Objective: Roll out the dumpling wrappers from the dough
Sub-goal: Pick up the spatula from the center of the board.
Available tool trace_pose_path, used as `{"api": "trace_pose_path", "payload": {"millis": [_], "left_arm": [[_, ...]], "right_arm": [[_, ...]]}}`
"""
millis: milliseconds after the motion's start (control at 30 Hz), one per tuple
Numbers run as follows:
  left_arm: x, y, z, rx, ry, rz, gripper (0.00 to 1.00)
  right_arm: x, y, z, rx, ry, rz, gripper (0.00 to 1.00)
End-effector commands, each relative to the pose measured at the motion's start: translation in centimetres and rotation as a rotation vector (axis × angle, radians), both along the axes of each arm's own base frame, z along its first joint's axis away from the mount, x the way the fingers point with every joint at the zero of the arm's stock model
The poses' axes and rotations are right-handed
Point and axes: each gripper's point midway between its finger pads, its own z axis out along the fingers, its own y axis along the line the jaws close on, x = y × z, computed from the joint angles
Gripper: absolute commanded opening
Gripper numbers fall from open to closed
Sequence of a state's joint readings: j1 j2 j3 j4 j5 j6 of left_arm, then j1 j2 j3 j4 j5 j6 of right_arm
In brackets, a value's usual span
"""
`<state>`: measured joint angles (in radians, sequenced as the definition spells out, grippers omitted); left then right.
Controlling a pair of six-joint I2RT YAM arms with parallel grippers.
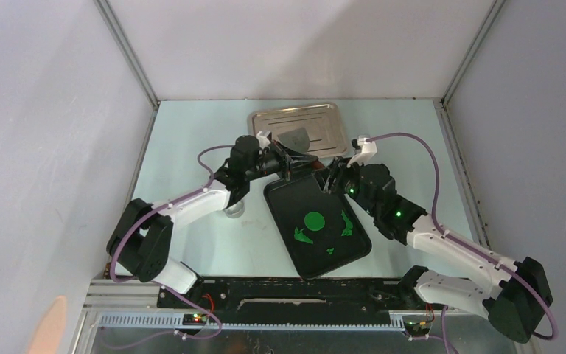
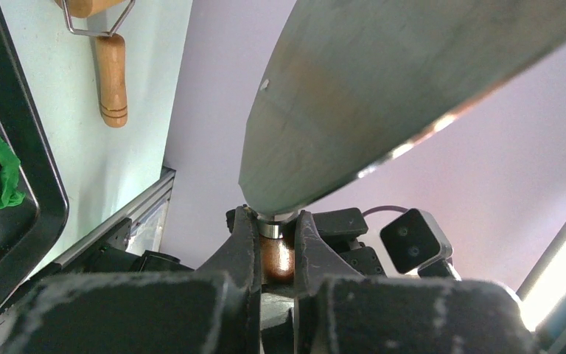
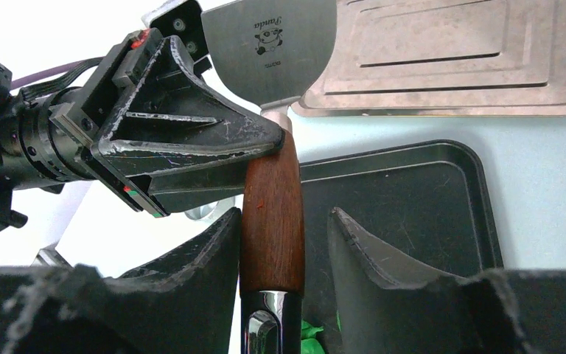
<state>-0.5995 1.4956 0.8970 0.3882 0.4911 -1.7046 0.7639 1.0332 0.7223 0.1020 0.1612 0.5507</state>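
The left claw clamps the spatula at its neck. The right claw stands apart around the wooden handle, whose end is cut off. 1 round green wrapper lies on the black tray, beside scraps.

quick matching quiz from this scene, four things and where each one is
Things:
1 round green disc
2 spatula
3 steel tray
4 wooden roller

Places:
a gripped by the left fingers
b on the table, right of the black tray
c on the black tray
d at the table's far edge

Pairs: 1-c, 2-a, 3-d, 4-b
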Motion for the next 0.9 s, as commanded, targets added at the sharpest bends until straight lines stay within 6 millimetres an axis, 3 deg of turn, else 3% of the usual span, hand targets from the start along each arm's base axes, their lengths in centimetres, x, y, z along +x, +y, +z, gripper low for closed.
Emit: {"api": "trace_pose_path", "payload": {"millis": [0, 167, 333, 500, 867], "left_arm": [[-0.3, 0.4, 3.5, -0.072, -0.088, 0.007, 0.0], [-0.3, 0.4, 3.5, -0.071, -0.087, 0.007, 0.0], [-0.3, 0.4, 3.3, -0.07, -0.082, 0.006, 0.0], [-0.3, 0.4, 3.4, -0.07, -0.085, 0.005, 0.0], [-0.5, 0.5, 3.6, -0.069, -0.087, 0.004, 0.0]], "right_arm": [[0.6, 0.8, 2.2, 0.059, -0.05, 0.001, 0.47], [0.7, 0.7, 2.5, 0.064, -0.057, -0.003, 0.4], [0.6, 0.6, 3.1, 0.081, -0.071, -0.006, 0.49], [0.7, 0.6, 3.5, 0.093, -0.081, -0.006, 0.5], [0.9, 1.0, 3.7, 0.112, -0.081, -0.001, 0.31]]}}
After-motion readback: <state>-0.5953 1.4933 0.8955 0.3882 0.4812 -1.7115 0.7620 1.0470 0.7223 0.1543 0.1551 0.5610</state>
